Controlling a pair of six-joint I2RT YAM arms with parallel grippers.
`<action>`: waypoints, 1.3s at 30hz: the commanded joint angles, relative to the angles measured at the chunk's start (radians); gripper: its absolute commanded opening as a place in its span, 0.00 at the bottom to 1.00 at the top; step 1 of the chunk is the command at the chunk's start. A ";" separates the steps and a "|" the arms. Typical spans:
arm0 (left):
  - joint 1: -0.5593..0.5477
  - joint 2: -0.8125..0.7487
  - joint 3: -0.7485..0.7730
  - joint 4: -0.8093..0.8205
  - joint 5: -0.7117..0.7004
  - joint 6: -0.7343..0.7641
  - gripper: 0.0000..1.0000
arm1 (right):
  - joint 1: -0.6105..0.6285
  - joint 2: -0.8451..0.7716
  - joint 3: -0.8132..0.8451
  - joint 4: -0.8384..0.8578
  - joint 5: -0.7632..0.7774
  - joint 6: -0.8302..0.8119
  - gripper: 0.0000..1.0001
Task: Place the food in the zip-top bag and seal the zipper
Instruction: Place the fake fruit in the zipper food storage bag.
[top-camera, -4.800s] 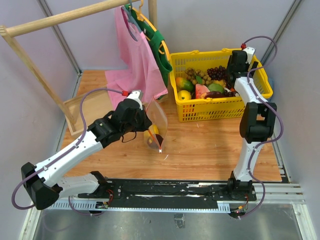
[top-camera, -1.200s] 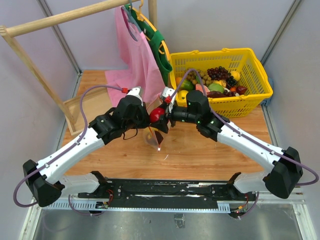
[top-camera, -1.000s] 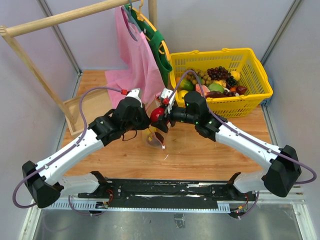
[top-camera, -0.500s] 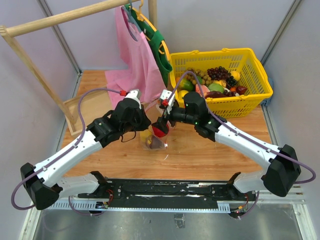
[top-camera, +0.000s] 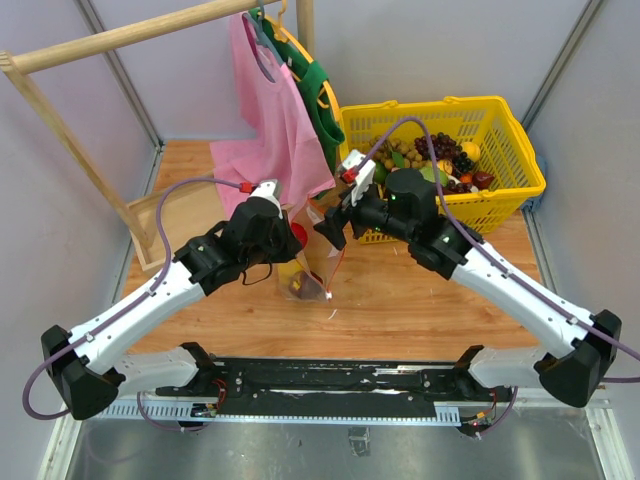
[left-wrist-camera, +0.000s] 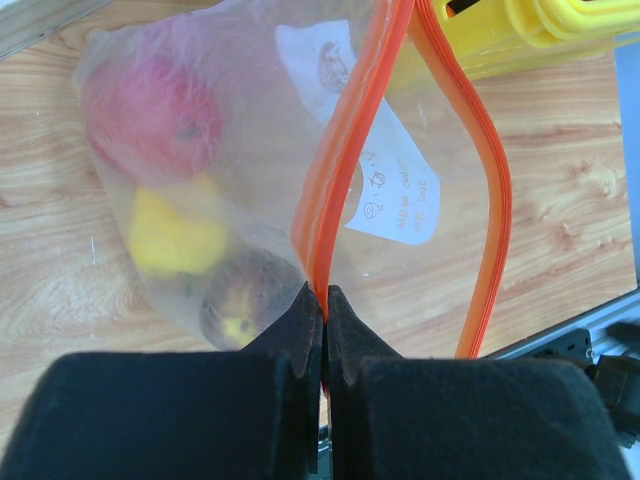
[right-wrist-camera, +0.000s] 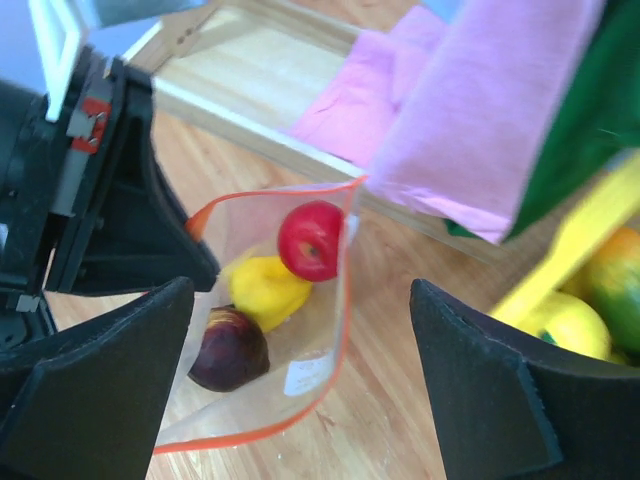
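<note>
My left gripper is shut on the red-orange zipper strip of the clear zip-top bag and holds its mouth open above the wooden table. Inside the bag lie a red apple-like fruit, a yellow piece and a dark reddish piece. The right wrist view also shows the red fruit, the yellow piece and the dark piece. My right gripper is open and empty, above and to the right of the bag's mouth. I cannot make out the slider tab.
A yellow basket with more produce and grape bunches stands at the back right. A pink garment and a green one hang from a wooden rack. A wooden tray lies at the left.
My right gripper carried the red fruit to the bag's mouth, let it go inside and pulled back up to the right, open. The left gripper kept hold of the bag.
</note>
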 joint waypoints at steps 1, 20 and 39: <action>0.003 -0.013 -0.007 0.024 -0.015 -0.020 0.00 | 0.011 -0.023 0.058 -0.187 0.229 0.077 0.88; 0.003 -0.068 0.025 -0.081 -0.031 -0.014 0.00 | 0.014 0.145 0.168 -0.323 0.197 0.108 0.01; 0.003 -0.037 0.044 -0.079 -0.004 -0.022 0.00 | -0.025 0.107 0.282 -0.409 0.208 0.031 0.48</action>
